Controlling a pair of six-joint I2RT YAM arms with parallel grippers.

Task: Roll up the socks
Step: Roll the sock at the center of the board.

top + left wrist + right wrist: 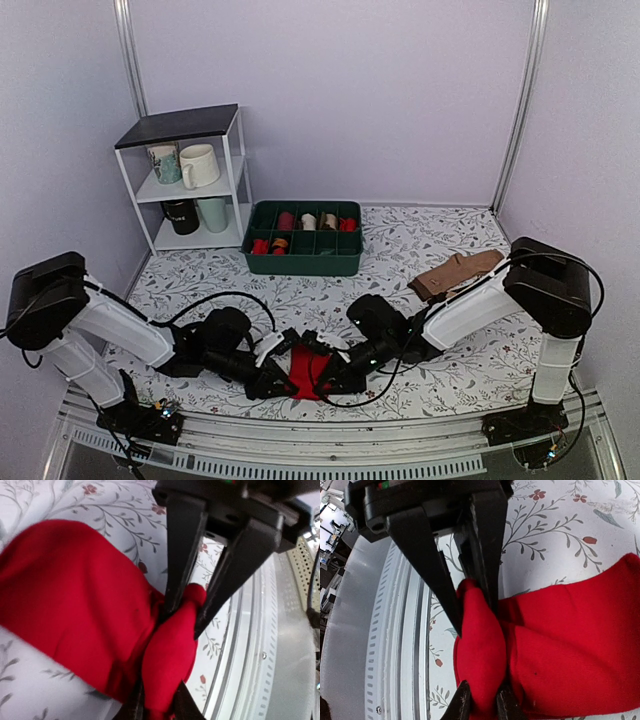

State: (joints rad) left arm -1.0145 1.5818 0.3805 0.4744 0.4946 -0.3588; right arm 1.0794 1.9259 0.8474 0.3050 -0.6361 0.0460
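Note:
The red socks (306, 371) lie on the flowered cloth near the table's front edge, with one end bunched into a thick fold (170, 650) (480, 650). My left gripper (284, 379) (160, 707) (475, 617) comes in from the left, its fingers pressed to both sides of that fold. From the right, my right gripper (327, 381) (482, 705) (184, 620) pinches the same fold, fingers tight on the fabric. The rest of the socks (75, 595) (575, 645) spreads flat away from the fold. The fabric leaves the fingertips in view.
The metal front rail (330, 452) runs just beside the fold. A tan sock (455, 275) lies at the right. A green divided bin (303, 262) holding rolled socks stands at the back, and a white shelf (232, 165) with mugs at the back left.

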